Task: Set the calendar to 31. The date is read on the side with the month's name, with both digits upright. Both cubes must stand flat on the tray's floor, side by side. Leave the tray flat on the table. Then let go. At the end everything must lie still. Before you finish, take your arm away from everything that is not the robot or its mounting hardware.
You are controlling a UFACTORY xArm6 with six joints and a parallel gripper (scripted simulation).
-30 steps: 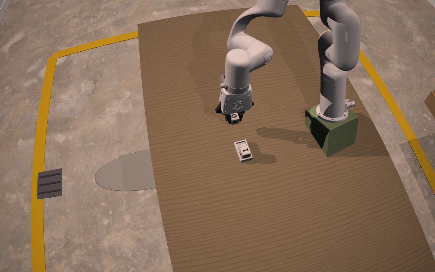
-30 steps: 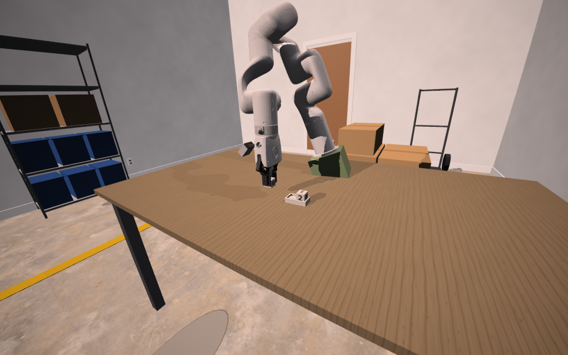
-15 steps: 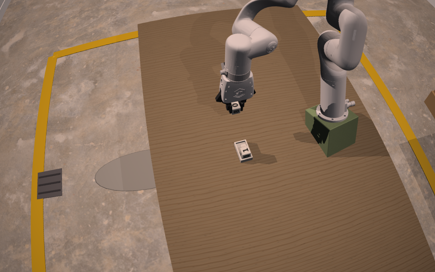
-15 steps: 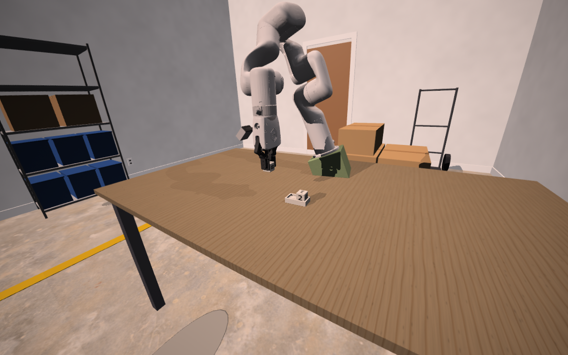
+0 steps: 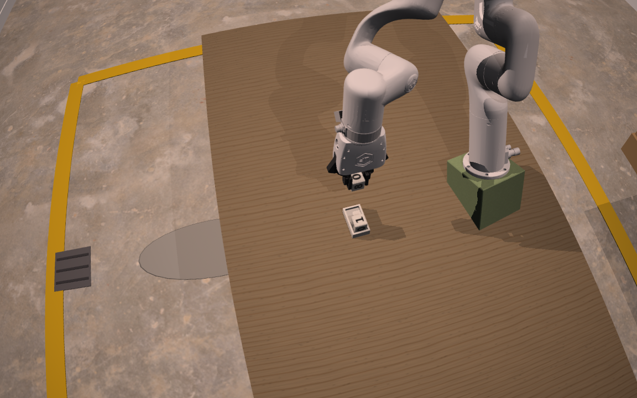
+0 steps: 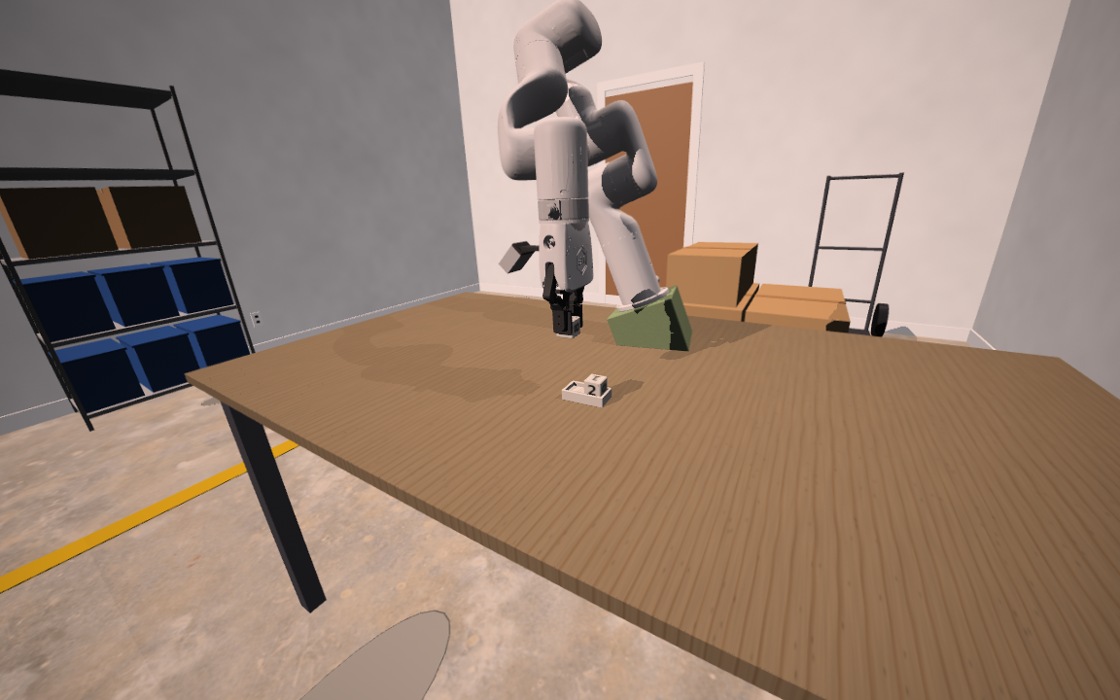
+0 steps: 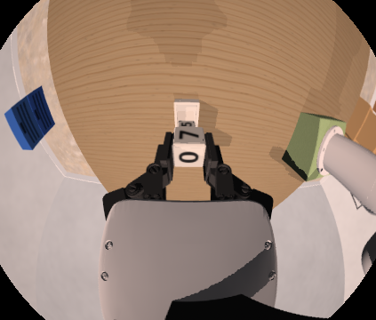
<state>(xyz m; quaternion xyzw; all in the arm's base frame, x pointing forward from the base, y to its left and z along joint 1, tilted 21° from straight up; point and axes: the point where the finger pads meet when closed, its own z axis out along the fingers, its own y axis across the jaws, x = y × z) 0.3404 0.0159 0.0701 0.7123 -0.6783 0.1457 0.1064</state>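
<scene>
My gripper [image 5: 357,179] [image 6: 568,324] [image 7: 188,143] is shut on a white cube [image 5: 358,186] [image 6: 576,326] [image 7: 188,156], holding it in the air. The held cube shows 0 and 8 in the top view, and 0 and a sideways 7 in the wrist view. The white tray [image 5: 346,221] [image 6: 578,399] [image 7: 175,112] lies on the table. The other cube [image 5: 359,220] [image 6: 596,384] [image 7: 187,124] stands in one end of it, with a sideways 1 on top and a 2 on the side facing the exterior camera. The held cube partly covers it in the wrist view. I cannot read a month's name.
The wooden table [image 5: 301,297] [image 6: 720,452] [image 7: 121,89] bears the tray. The green base block [image 5: 501,198] [image 6: 647,327] [image 7: 300,144] of the arm stands to the right of the tray in the top view. Shelves and cardboard boxes [image 6: 710,276] stand beyond the table.
</scene>
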